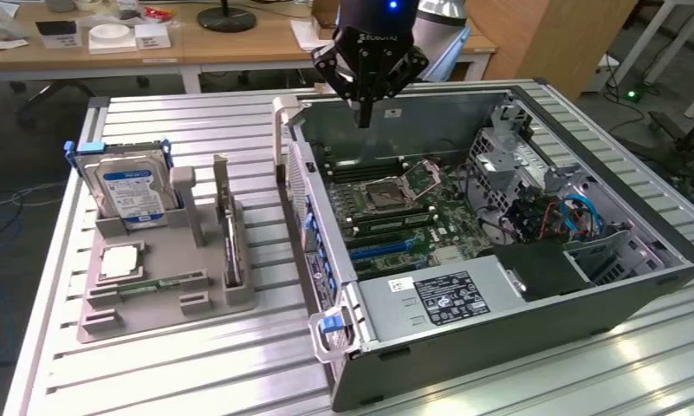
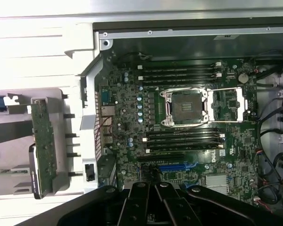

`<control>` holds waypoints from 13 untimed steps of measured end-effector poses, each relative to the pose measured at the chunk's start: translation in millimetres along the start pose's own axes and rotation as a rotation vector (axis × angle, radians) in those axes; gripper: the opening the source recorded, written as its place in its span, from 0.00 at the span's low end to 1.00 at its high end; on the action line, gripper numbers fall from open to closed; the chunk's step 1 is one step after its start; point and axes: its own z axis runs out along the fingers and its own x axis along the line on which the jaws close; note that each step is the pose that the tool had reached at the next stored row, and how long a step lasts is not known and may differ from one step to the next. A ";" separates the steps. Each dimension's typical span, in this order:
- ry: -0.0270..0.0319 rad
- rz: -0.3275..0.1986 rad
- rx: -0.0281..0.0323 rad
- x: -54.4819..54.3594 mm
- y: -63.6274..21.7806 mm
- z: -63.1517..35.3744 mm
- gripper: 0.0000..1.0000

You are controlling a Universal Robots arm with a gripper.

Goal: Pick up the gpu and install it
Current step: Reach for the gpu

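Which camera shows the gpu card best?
The wrist view: the gpu turns its green, part-studded board side to the camera. The exterior view shows the gpu nearly edge-on, a thin card standing upright in the grey holder, beside the hard drive.

Ribbed metal table gleams; matt grey plastic holder; gpu shows bare green circuit board (matt).

Black angular pincer bearing pale lettering.
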 end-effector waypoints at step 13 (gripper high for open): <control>0.0000 0.000 0.0000 18.2 -1.4 -0.4 0.11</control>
